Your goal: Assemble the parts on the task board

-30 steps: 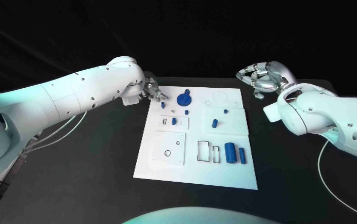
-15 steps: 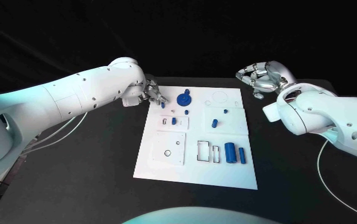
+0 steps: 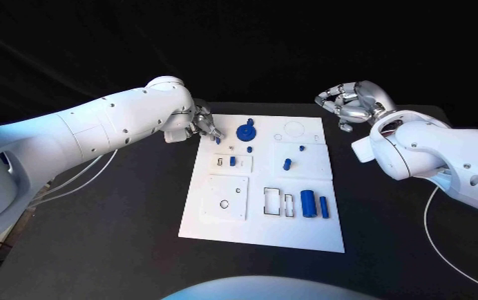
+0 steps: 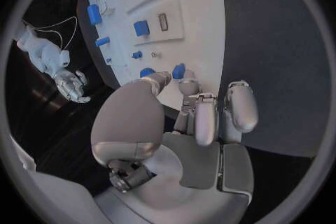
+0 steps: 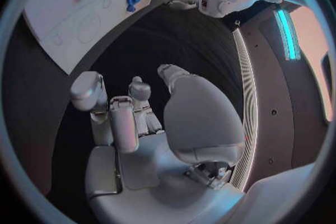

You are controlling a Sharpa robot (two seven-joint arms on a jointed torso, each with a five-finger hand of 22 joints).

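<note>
left hand empty and part open above a small blue part (image 4: 178, 71), just over the far left corner of the task board (image 3: 261, 234). best lowered slowly and lined up with the part before closing. right hand (image 3: 351, 106) off the board's far right corner, fingers curled loosely, holding nothing.

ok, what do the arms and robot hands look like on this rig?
Both arms are glossy white shells with rounded joints and small dark screw dots; thin pale cables trail beside each. The left robot hand and right robot hand are silver metal, many-fingered, with smooth rounded pale-grey fingertip pads.
</note>
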